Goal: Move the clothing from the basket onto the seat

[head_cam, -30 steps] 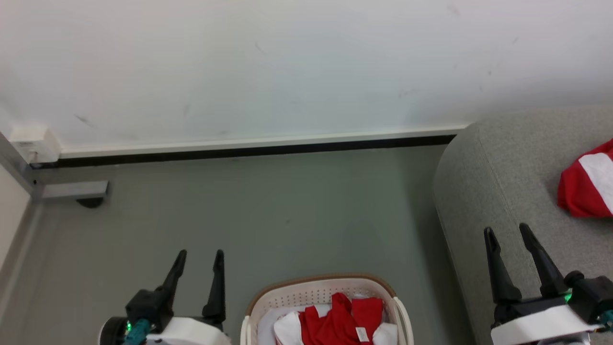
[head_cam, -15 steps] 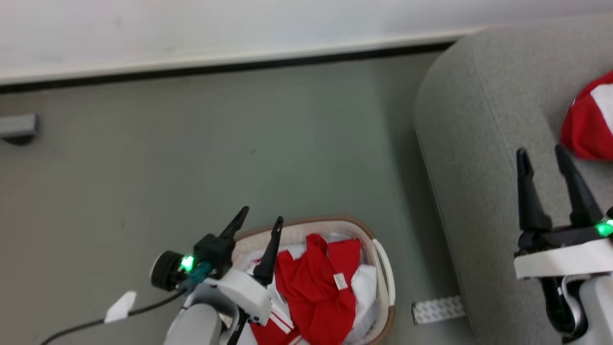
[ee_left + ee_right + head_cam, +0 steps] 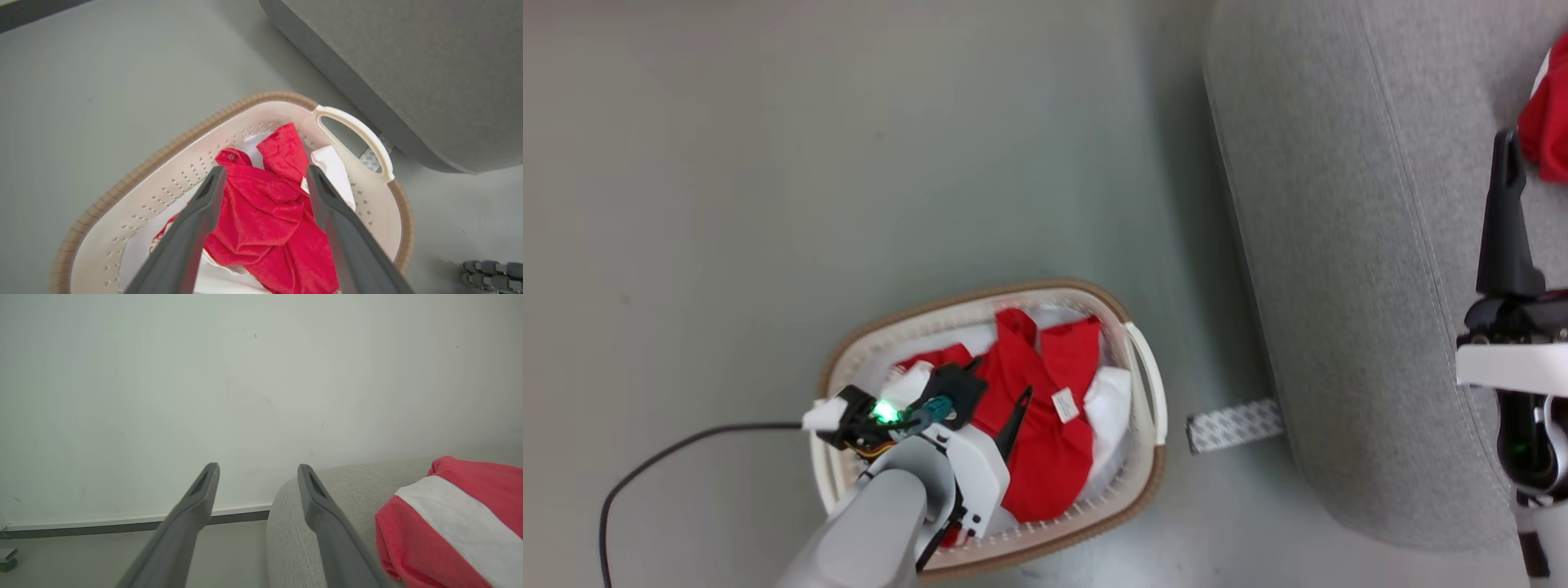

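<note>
The basket (image 3: 980, 292) stands on the grey floor (image 3: 768, 163), just beside the rounded end of the seat (image 3: 1323, 245). One white handle (image 3: 1147, 376) faces the seat. A strip of patterned tape (image 3: 1233, 425) lies on the floor between the two.

Most of the clothing (image 3: 1045, 457) is in the basket, a crumpled red heap on the pale lining (image 3: 1111, 400). A small white label (image 3: 1063, 404) shows near the middle of the heap. White trim shows at the heap's edges.

The left gripper (image 3: 264, 173) hangs over the basket, pointing down at the heap. Its jaws stand wide apart with nothing between them. In the left wrist view the two dark tips frame the upper folds of the red cloth. Whether they touch it, I cannot tell. A black cable (image 3: 645, 482) trails from this arm across the floor.

The right gripper (image 3: 258, 468) is over the seat, well apart from the basket. Its jaws are also spread and empty, and they point toward the pale wall (image 3: 245, 375). In the head view one of its dark fingers shows at the right edge.

One red garment (image 3: 449, 522) with a broad white stripe lies on the seat, near the right gripper and on its right. It is not touching the gripper.
</note>
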{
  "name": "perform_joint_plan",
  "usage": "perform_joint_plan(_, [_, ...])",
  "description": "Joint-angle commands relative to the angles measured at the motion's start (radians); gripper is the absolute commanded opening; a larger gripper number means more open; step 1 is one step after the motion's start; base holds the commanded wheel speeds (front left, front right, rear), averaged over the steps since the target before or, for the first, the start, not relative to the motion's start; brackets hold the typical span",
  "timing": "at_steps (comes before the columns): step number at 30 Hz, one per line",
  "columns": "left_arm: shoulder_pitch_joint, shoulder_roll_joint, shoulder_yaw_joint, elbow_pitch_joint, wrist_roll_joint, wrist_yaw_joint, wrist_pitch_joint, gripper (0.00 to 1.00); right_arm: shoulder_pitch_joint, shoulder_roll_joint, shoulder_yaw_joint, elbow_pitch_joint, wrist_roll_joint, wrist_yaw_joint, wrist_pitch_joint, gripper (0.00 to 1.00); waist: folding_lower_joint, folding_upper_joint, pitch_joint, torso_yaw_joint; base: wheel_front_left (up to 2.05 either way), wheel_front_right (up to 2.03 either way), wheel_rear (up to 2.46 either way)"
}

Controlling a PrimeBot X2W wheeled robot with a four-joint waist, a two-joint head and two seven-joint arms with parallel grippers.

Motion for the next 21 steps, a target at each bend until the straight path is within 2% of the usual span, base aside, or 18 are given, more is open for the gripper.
perform_joint_plan(1, [-0.032,0.006,-0.020,0.040,0.024,-0.004,0.013,1.00,-0.025,0.003,-0.005,-0.015,0.008,-0.002,0.001,1.00,-0.0003,-0.0001,0.054,-0.040,0.00,0.00,0.00])
perform_joint_plan(16, [-0.233,0.034,-0.109,0.315,0.080,-0.017,0.057,1.00,-0.123,0.109,-0.012,-0.166,0.026,-0.002,0.001,1.00,-0.0003,-0.0001,0.248,-0.152,0.00,0.00,0.00])
perform_joint_plan(21, [-0.278,0.045,-0.122,0.362,0.086,0.002,0.095,1.00,-0.135,0.135,-0.023,-0.229,0.037,-0.002,0.001,1.00,-0.0003,-0.0001,0.284,-0.168,0.00,0.00,0.00])
